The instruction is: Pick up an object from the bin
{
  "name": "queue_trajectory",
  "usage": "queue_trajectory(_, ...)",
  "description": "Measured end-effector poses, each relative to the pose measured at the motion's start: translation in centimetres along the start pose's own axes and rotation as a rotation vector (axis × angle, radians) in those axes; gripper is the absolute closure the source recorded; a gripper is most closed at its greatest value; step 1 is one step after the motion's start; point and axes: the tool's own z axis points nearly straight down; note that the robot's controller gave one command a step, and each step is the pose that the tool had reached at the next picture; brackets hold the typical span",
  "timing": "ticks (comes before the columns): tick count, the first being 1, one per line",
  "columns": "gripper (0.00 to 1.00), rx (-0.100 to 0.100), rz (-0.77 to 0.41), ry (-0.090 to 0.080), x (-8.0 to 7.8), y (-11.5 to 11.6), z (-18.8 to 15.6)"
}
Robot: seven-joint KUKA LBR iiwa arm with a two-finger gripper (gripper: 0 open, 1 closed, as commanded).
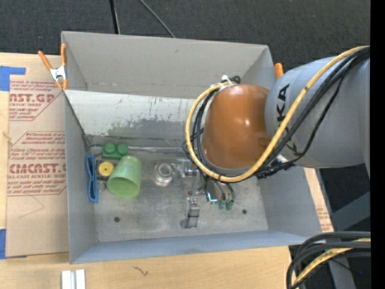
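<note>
**Gripper low over bare bin floor, five things to its left**

Gripper [192,217] sits mid-floor near the bin's [168,65] front wall; spread or pressed together, cannot tell. Nearest is one clear small cup [162,172]. By the left wall: one tipped green cup [124,176], one yellow disc [106,169], one blue strip [91,178], one green studded block [114,150]. Scuffed grey metal; dark floor [240,11] beyond.

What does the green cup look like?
The green cup is light green, smooth and plastic-looking. It lies tipped on its side on the left of the bin floor, wider end toward the near wall. A small yellow round piece seems to touch its left side; a darker green knobbed piece lies just behind it.
</note>
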Motion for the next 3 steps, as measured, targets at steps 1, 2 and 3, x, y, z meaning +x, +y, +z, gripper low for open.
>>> queue_trajectory(1, 0.00, -0.002, -0.052, -0.013, -8.7, 5.2, 2.6)
queue_trajectory(2, 0.00, 0.003, -0.342, -0.022, -10.7, 10.5, 10.3)
queue_trajectory(3, 1.00, 0.001, -0.342, -0.022, -10.7, 10.5, 10.3)
